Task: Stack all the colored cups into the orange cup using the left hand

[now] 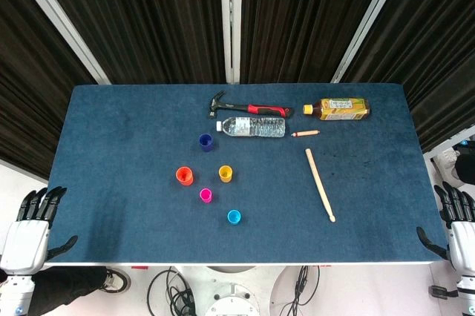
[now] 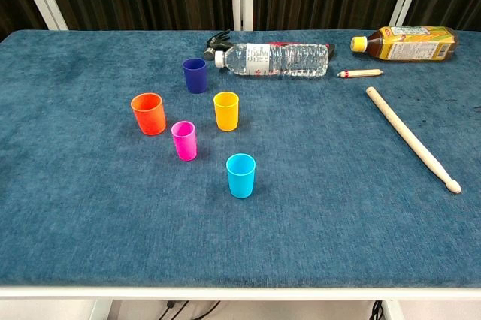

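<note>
Five cups stand apart on the worktop (image 2: pixel 68 207), pink cup (image 2: pixel 184 140) nearest the orange cup (image 2: pixel 148 113); our left robot hand (image 1: pixel 33 228), fingers apart and empty, should grip pink upright.

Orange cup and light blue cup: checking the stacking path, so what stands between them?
The pink cup stands between the orange cup and light blue cup, in both views.

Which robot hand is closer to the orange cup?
Left. The left hand rests off the table's near-left corner, on the orange cup's side. The right hand sits off the near-right corner, much farther away.
</note>
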